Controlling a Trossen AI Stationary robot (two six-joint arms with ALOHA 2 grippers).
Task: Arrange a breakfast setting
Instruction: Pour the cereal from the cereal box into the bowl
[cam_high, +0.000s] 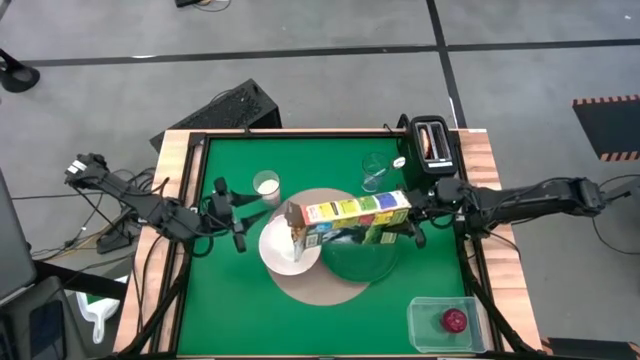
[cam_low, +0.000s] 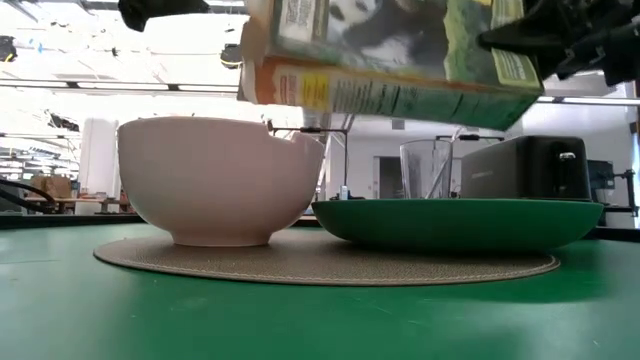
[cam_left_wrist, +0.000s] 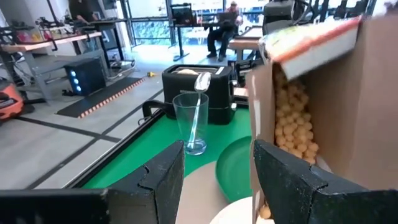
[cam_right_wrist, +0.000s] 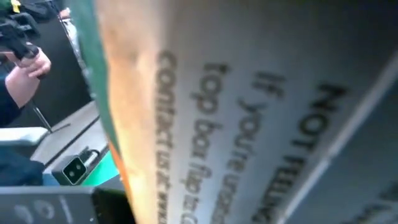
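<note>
The round mat (cam_high: 325, 262) lies mid-table and serves as the landmark. On its left part stands the white bowl (cam_high: 284, 247); on its right part, just beside the bowl, the green plate (cam_high: 362, 257). The cereal box (cam_high: 348, 215) hangs in the air above the mat, lying almost level and tipped, its open end over the bowl; round cereal puffs show inside that open end in the left wrist view. The right gripper (cam_high: 415, 214) reaches in from the right of the mat and its fingers are clenched on the far end of the box. The left gripper (cam_high: 238, 207) hovers just left of the mat, near the bowl, its fingers (cam_left_wrist: 163, 174) released and grasping nothing.

Behind the mat stands a clear glass (cam_high: 374, 172) with a spoon (cam_left_wrist: 199, 99) upright in it, and farther back to the right the toaster (cam_high: 432, 143). A small white cup (cam_high: 266, 185) sits beyond the mat's left side. In front of the mat to the right, at the table (cam_high: 230, 310) corner, a clear tub (cam_high: 440, 322) holds the red fruit (cam_high: 454, 320).
</note>
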